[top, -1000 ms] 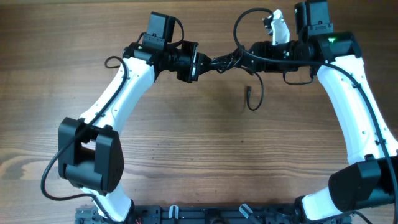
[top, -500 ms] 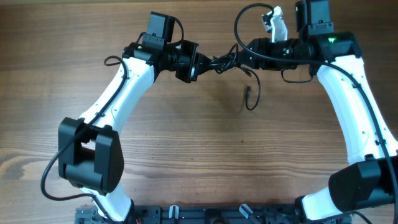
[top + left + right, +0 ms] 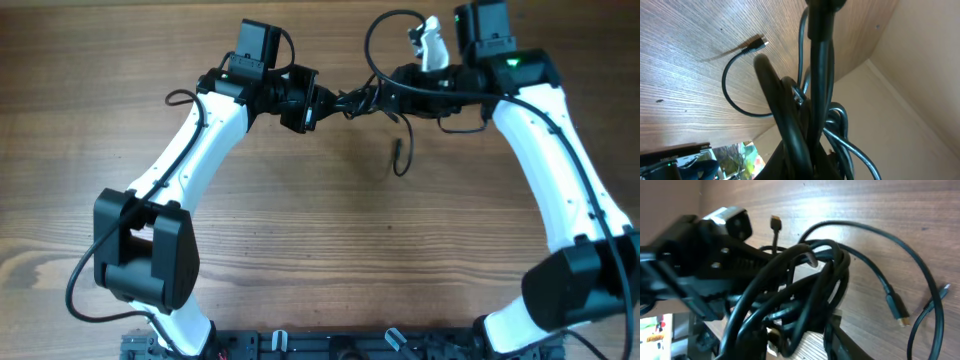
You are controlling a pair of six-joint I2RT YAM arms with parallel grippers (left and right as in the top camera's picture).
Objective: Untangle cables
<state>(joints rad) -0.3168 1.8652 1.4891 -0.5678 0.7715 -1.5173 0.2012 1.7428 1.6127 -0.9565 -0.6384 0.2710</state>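
The cables (image 3: 356, 99) form a black knot held off the wooden table between my two grippers at the far middle. My left gripper (image 3: 320, 103) is shut on the knot's left side, and my right gripper (image 3: 388, 95) is closing on its right side. One loose end hangs down to a plug (image 3: 396, 150) over the table, and a loop (image 3: 372, 40) arcs toward the far edge. In the left wrist view the cords (image 3: 815, 110) fill the frame, with a plug end (image 3: 758, 44) curling off. In the right wrist view the knot (image 3: 805, 280) sits against the jaws, with loose plugs (image 3: 898, 313).
The wooden table (image 3: 320, 230) lies below both arms. A black rail (image 3: 330, 345) runs along the near edge. A white part (image 3: 430, 45) sticks out by the right wrist. A thin arm wire (image 3: 180, 98) loops beside the left arm.
My right arm has moved left, bringing its gripper closer to the left one. The hanging end and upper loop shifted left with it. The left arm has not moved.
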